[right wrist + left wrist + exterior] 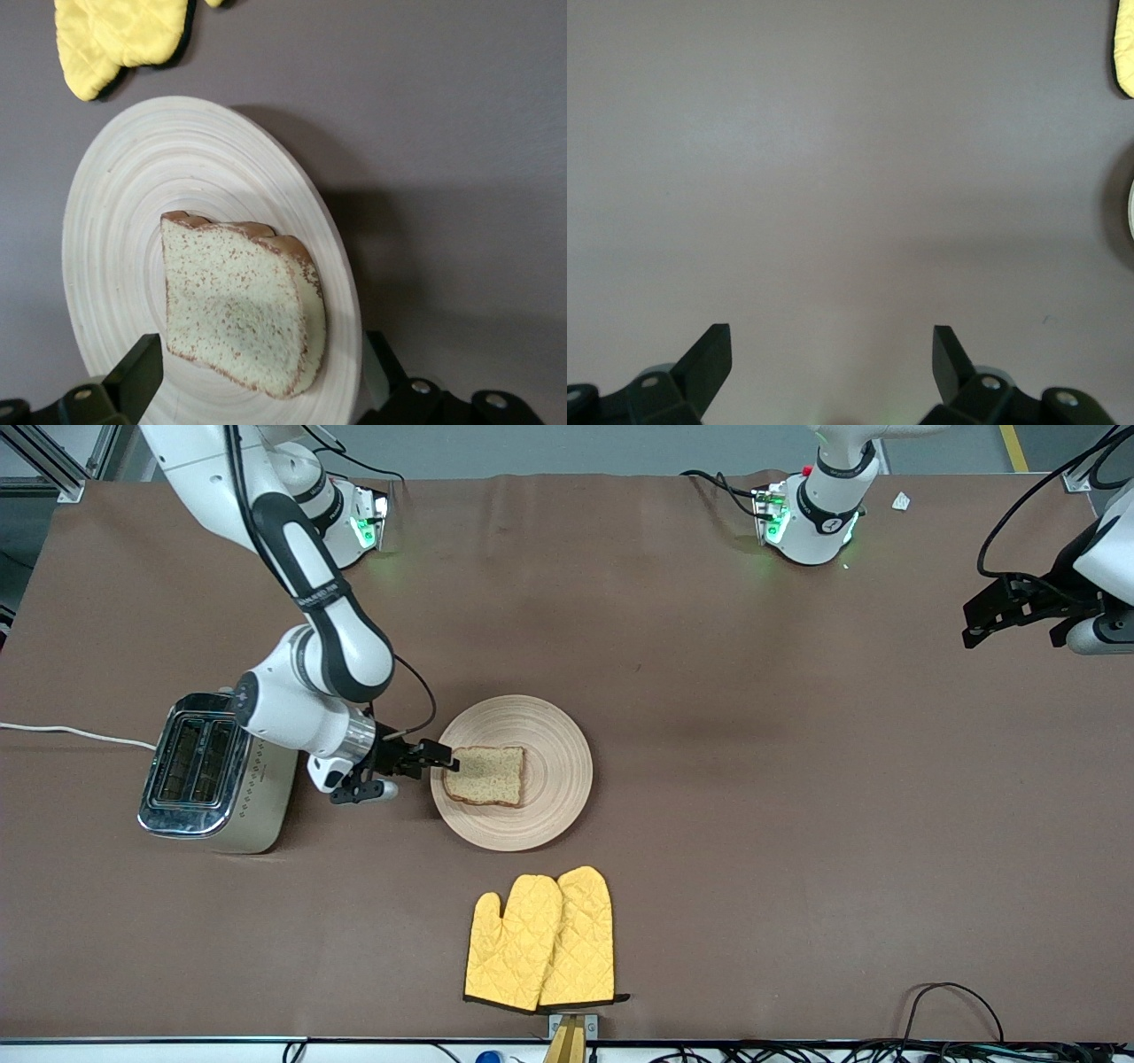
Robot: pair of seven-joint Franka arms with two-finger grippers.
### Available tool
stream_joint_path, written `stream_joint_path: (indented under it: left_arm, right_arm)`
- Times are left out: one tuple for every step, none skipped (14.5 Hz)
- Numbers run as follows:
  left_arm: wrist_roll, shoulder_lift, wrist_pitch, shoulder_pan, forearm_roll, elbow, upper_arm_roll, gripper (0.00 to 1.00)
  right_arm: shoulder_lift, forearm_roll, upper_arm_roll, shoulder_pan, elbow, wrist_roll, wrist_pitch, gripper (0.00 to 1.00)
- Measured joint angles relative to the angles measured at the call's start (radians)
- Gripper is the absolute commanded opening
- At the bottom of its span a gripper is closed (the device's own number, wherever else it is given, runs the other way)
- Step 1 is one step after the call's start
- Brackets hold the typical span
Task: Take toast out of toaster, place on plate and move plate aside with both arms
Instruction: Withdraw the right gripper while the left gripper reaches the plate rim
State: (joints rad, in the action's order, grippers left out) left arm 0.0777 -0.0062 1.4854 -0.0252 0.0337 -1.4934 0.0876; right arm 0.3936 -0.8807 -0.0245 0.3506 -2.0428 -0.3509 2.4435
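The toast [485, 776] lies flat on the pale wooden plate [554, 731], on the part toward the right arm's end of the table. My right gripper [449, 761] hovers low over the plate's rim on the toaster side and is open. In the right wrist view the toast [239, 310] rests on the plate [115, 221], and the right gripper [263, 354] has one finger on each side of the slice's end, neither touching it. My left gripper [1014, 638] waits open in the air over bare table at the left arm's end. Nothing sits between the fingers of the left gripper [831, 332].
A chrome two-slot toaster [208, 775] stands beside the right gripper, toward the right arm's end, with a white cord. A pair of yellow oven mitts [540, 943] lies nearer the front camera than the plate. Cables run along the table's front edge.
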Motion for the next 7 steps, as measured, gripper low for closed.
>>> stream_joint_path:
  left_arm:
    - [0.000,0.001,0.000,-0.002,0.000,0.000,0.001,1.00]
    - [0.000,0.002,0.000,-0.005,0.000,0.000,0.003,1.00]
    - [0.000,0.005,0.000,-0.007,0.000,0.000,0.007,1.00]
    - [0.000,0.010,0.002,-0.009,0.000,0.000,0.010,1.00]
    - [0.000,0.018,0.008,-0.013,0.000,0.000,0.012,1.00]
    - [0.000,0.030,0.024,-0.022,-0.001,0.000,0.012,1.00]
    - [0.000,0.046,0.049,-0.034,-0.008,0.000,0.013,1.00]
  right_arm:
    - [-0.020,0.033,-0.006,-0.023,-0.001,-0.007,-0.034,1.00]
    - [-0.041,0.081,-0.014,-0.046,-0.001,-0.009,-0.065,1.00]
    - [-0.065,0.142,-0.025,-0.066,-0.001,-0.010,-0.091,1.00]
    - [-0.091,0.200,-0.042,-0.083,0.001,-0.011,-0.113,1.00]
    - [-0.119,0.251,-0.063,-0.098,0.008,-0.012,-0.140,1.00]
    - [-0.149,0.296,-0.082,-0.115,0.023,-0.015,-0.184,1.00]
    - [-0.180,0.339,-0.098,-0.133,0.045,-0.015,-0.240,1.00]
